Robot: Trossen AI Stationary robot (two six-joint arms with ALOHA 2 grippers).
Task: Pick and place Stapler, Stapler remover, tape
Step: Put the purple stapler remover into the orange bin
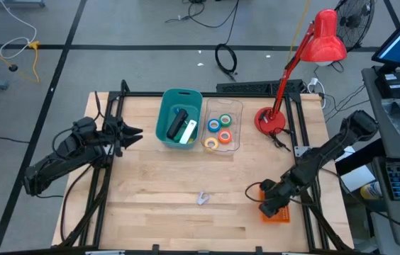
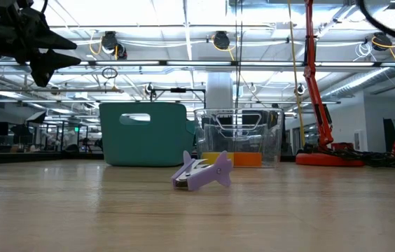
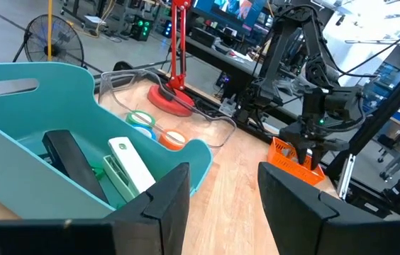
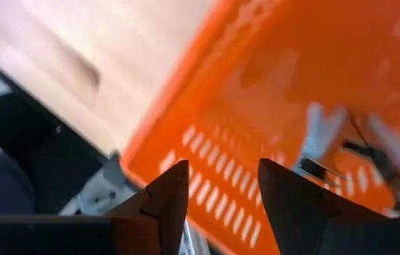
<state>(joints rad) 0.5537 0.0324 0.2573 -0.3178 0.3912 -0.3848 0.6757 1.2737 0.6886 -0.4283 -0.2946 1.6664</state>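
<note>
The black stapler (image 1: 177, 125) lies slanted in the teal bin (image 1: 166, 127), beside a white and green item (image 1: 188, 132); both also show in the left wrist view, the stapler (image 3: 69, 161) leaning on the bin's wall. Several tape rolls (image 1: 218, 132) lie in the clear container (image 1: 237, 126). The purple staple remover (image 1: 202, 197) rests on the table on its side (image 2: 201, 171). My left gripper (image 1: 135, 133) is open and raised, left of the bin. My right gripper (image 1: 265, 206) is open above the orange basket (image 1: 279, 215).
A red desk lamp (image 1: 271, 120) stands right of the clear container, its arm leaning over the far right corner. The orange basket (image 4: 271, 92) sits at the table's near right edge, with some blurred pale object inside. Bare wood surrounds the staple remover.
</note>
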